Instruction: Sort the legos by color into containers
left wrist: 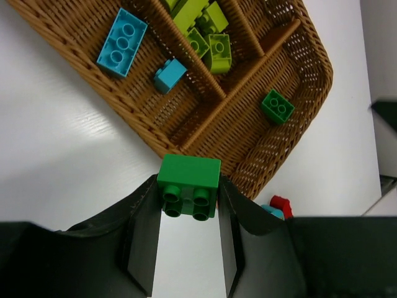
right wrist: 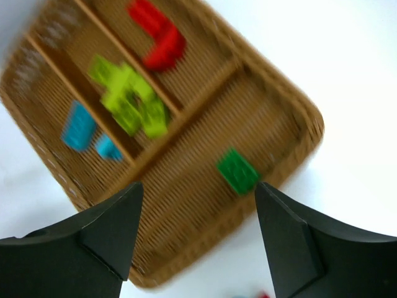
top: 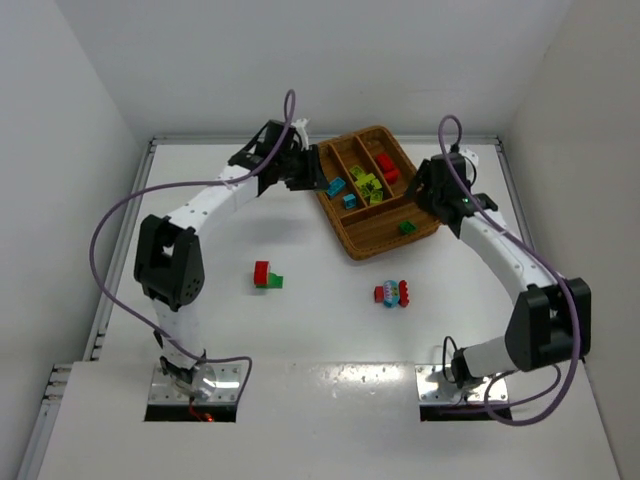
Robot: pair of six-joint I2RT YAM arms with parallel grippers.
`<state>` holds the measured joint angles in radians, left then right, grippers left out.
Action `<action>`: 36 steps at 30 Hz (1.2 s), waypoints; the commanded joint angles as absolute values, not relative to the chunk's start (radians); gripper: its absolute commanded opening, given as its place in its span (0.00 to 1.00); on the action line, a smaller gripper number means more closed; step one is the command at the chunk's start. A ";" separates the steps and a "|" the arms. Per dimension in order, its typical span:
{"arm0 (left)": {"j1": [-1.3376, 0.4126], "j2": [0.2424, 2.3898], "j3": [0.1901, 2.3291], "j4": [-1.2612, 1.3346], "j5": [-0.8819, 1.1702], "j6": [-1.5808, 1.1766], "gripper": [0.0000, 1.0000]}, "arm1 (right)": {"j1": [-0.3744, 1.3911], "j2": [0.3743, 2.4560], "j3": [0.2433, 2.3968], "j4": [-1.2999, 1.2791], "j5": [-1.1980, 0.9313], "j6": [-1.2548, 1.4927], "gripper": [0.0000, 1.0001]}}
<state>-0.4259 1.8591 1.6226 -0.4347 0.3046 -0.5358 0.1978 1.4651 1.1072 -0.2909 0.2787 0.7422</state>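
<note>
The brown wicker tray (top: 362, 250) holds cyan legos (top: 341, 192), yellow-green legos (top: 368, 185) and red legos (top: 389, 172) in its three long sections, and one dark green lego (top: 407, 227) in the crosswise section. My left gripper (left wrist: 188, 192) is shut on a dark green brick (left wrist: 189, 177) just outside the tray's rim (left wrist: 310, 81). In the top view the left gripper (top: 318, 172) is at the tray's left edge. My right gripper (right wrist: 198, 189) is open and holds nothing; it hovers over the crosswise section near the dark green lego (right wrist: 237, 171). That view is blurred.
On the white table lie a red brick joined to a green one (top: 266, 275) and a mixed red and cyan clump (top: 393, 293). White walls close off the table at the left, back and right. The arm bases stand at the near edge.
</note>
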 commanded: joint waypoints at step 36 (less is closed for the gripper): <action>-0.687 2.278 2.071 -0.511 0.264 -0.506 0.00 | 0.250 1.086 0.827 -0.476 0.388 0.765 0.81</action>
